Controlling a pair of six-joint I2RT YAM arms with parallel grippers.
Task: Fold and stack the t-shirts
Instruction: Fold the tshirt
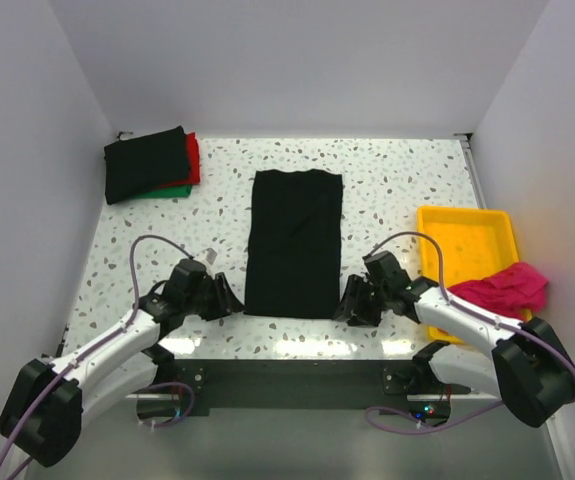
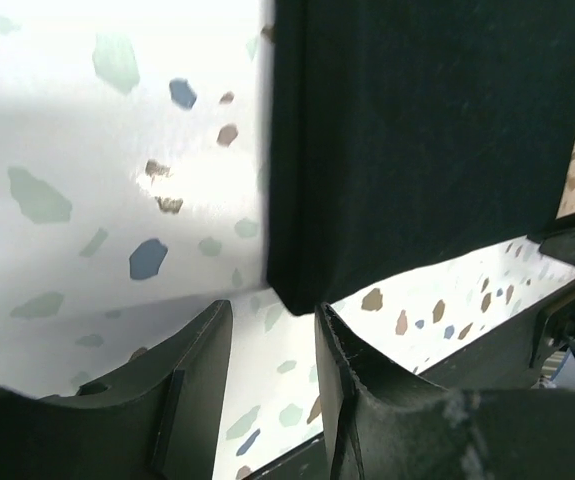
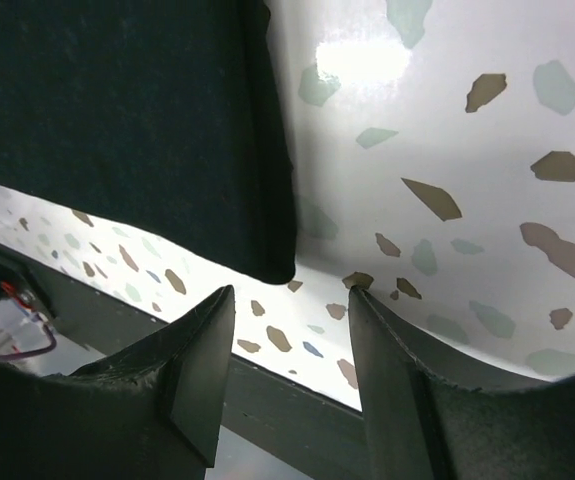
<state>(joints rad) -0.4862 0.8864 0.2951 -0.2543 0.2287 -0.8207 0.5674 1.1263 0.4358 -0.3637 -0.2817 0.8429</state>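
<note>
The black cloth t-shirt (image 1: 294, 243) lies flat on the speckled white counter (image 1: 387, 170), laid out as a long narrow rectangle with its near edge running between the two sets of jaws. The left jaws stand released and empty low over the counter (image 2: 87, 150), the shirt's (image 2: 417, 140) near left corner just ahead of their gap and not yet inside it. The right jaws are likewise parted and hold nothing; the shirt's (image 3: 117, 110) near right corner sits just in front of their inner finger, the bare counter (image 3: 467, 150) ahead of the outer one.

Far ahead of the left jaws rests a stack of folded t-shirts (image 1: 147, 163), black on top of red and green. Just outboard of the right jaws stands the yellow plastic tray (image 1: 467, 235), with a crumpled magenta-pink cloth t-shirt (image 1: 512, 287) draped over its near outer rim.

The step in hand looks like the crosswise fold of the black shirt, its lengthwise fold apparently done. The next move calls for each set of jaws to ease forward so that a corner slips between the fingers, pinch all layers together, then lift both corners evenly and carry them toward the far edge. An uneven lift would likely skew the fold
</note>
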